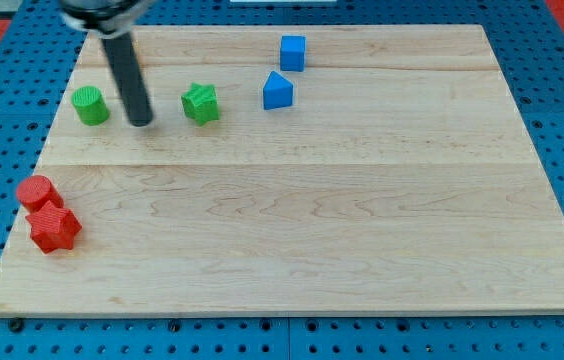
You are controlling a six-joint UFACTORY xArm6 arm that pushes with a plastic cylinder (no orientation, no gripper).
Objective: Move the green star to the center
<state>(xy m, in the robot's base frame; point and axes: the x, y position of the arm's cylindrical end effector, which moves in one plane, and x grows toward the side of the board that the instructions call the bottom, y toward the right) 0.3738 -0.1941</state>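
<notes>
The green star (201, 103) lies on the wooden board (302, 220) in the upper left part. My tip (141, 122) rests on the board a short way to the view's left of the star, apart from it. A green cylinder (89, 105) stands just to the left of my tip. The rod rises toward the view's top left.
A blue cube (293, 52) sits near the board's top edge, with a blue triangular block (277, 91) below it, right of the star. A red cylinder (36, 191) and a red star (54, 229) sit touching at the board's left edge.
</notes>
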